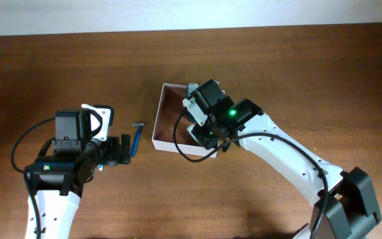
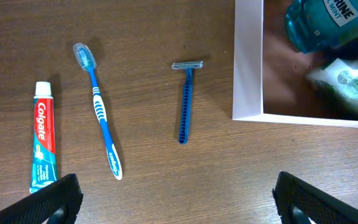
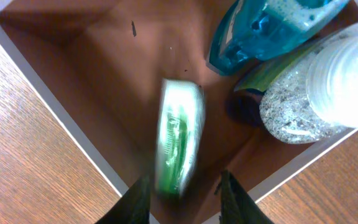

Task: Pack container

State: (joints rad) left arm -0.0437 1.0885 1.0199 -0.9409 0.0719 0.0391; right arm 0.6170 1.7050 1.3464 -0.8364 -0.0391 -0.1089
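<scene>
Wood table [image 1: 45,66]; left pincer [image 2: 182,200] spread; right pincer [image 3: 185,196]: hold on blurred green item [image 3: 179,140] unclear.

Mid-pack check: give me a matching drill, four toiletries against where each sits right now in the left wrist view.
Things:
1. toothpaste
2. toothbrush
3. razor
4. mouthwash bottle

Places:
A. inside the container
B. on the table, nearest the container's wall
C. on the table, farthest left
D. on the table, between two other toiletries

Pairs: 1-C, 2-D, 3-B, 4-A
</scene>
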